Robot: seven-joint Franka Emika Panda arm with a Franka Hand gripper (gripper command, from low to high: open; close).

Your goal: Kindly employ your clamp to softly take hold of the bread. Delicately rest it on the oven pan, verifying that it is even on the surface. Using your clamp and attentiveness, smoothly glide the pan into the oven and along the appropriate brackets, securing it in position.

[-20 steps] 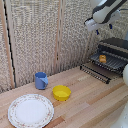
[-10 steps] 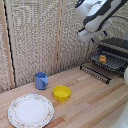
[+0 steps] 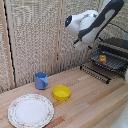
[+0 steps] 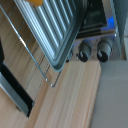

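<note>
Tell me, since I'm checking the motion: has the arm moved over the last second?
Yes. In the exterior view the robot arm has swung toward that view's left and slightly down, toward the oven and its pulled-out tray.

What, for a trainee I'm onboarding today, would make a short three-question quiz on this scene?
1. True or false: the bread lies on the pan.
2. Which thing stands nearest the yellow bowl? A) the blue cup B) the bread C) the pan
3. How many knobs show in the wrist view?

Key: 1 true; 2 A; 3 two.
</note>
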